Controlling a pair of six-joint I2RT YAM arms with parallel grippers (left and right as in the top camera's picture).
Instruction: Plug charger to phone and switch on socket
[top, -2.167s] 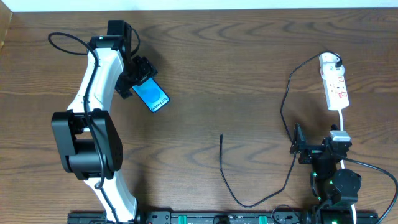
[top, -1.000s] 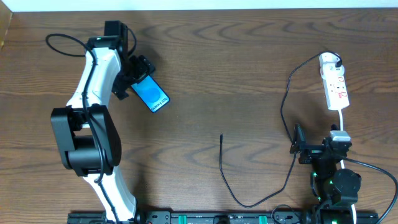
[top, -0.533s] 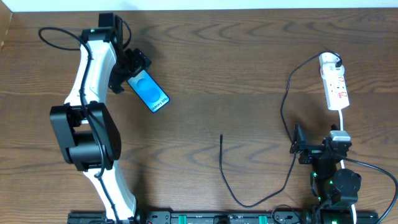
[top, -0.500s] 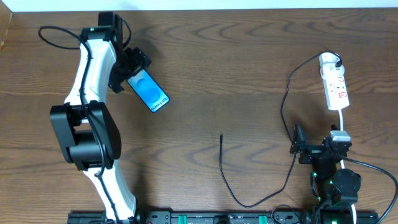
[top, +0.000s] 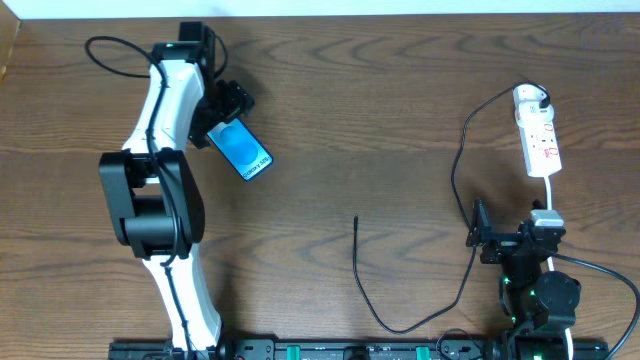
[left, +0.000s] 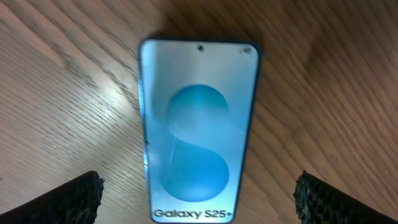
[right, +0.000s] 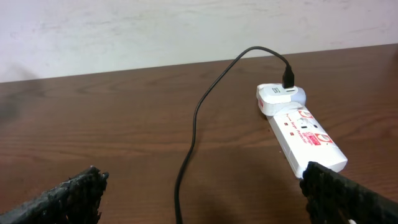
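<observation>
The phone (top: 242, 151) lies flat on the table at the upper left, its screen lit blue with "Galaxy S25+" text; it fills the left wrist view (left: 196, 130). My left gripper (top: 222, 115) is open over the phone's upper end, one finger on either side, not gripping it (left: 199, 198). The charger cable (top: 410, 325) runs from the white socket (top: 538, 139) down and round to its free plug tip (top: 356, 221) at mid-table. My right gripper (top: 483, 238) is open and empty below the socket; the right wrist view shows the socket (right: 303, 135) and the cable (right: 194, 134).
A white adapter (right: 280, 98) with the black cable plugged in sits on the socket's far end. The socket's white cord (top: 549, 190) leads toward my right arm. A pale wall (right: 186, 31) stands behind the table's far edge.
My left arm has shifted to the right and the gripper has turned slightly above the phone. The phone, the cable, the socket and my right arm have not moved.
</observation>
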